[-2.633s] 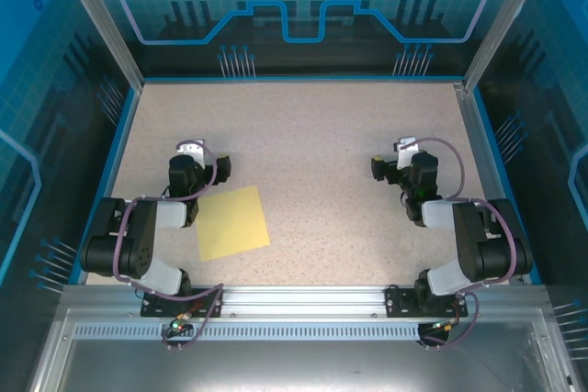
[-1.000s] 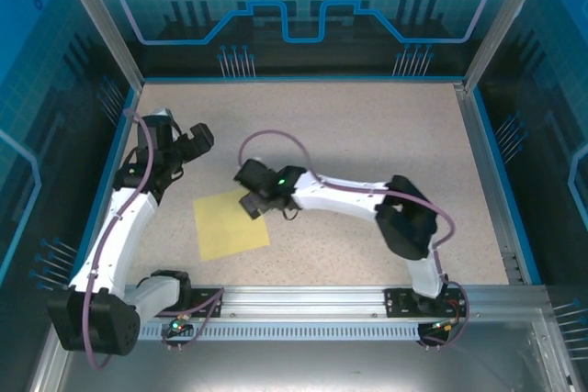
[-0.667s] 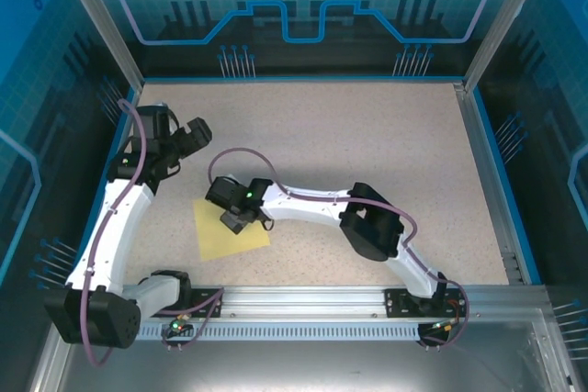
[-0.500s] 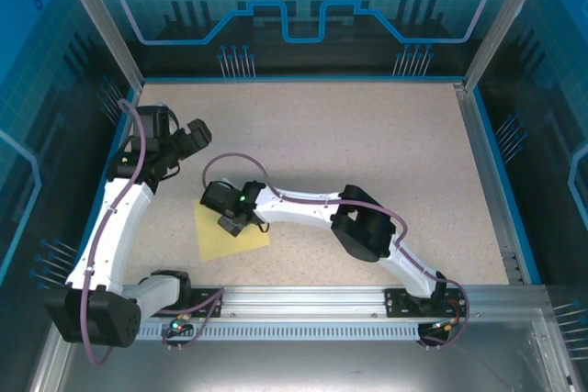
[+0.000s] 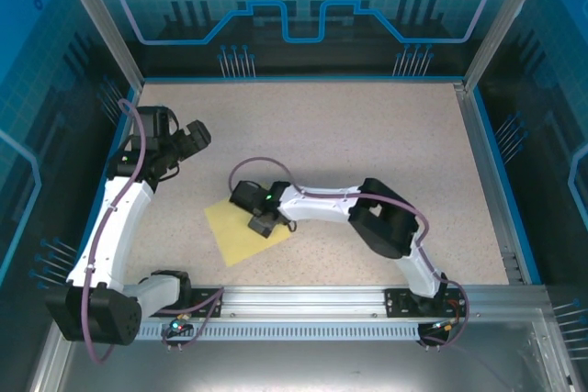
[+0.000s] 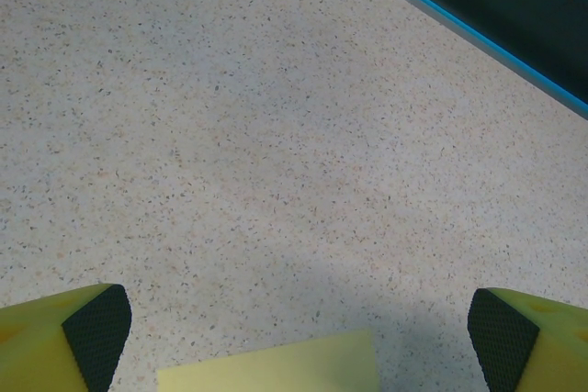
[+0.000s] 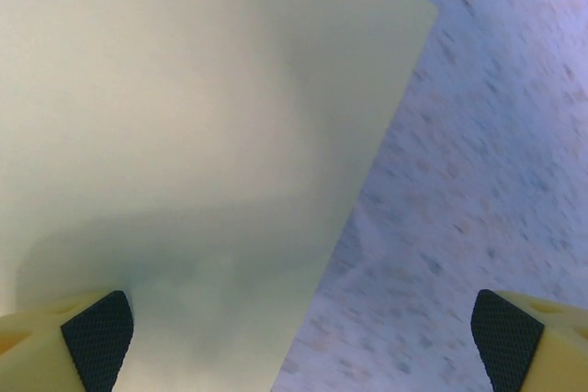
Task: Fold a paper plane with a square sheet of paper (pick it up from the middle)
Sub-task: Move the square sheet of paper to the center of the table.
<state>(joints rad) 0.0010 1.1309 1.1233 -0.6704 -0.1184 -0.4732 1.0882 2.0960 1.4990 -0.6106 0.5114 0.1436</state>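
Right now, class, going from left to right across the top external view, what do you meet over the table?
Left gripper → square sheet of paper → right arm's elbow. The right gripper overlaps the sheet, so it is left out.

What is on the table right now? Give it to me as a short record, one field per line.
sheet: square sheet of paper, yellow, lying flat, turned cornerwise, on the near-left part of the table
folds: none yet
right jaws: open, low over the sheet's right side; contact unclear
left jaws: open, empty, above bare table beyond the sheet, far left
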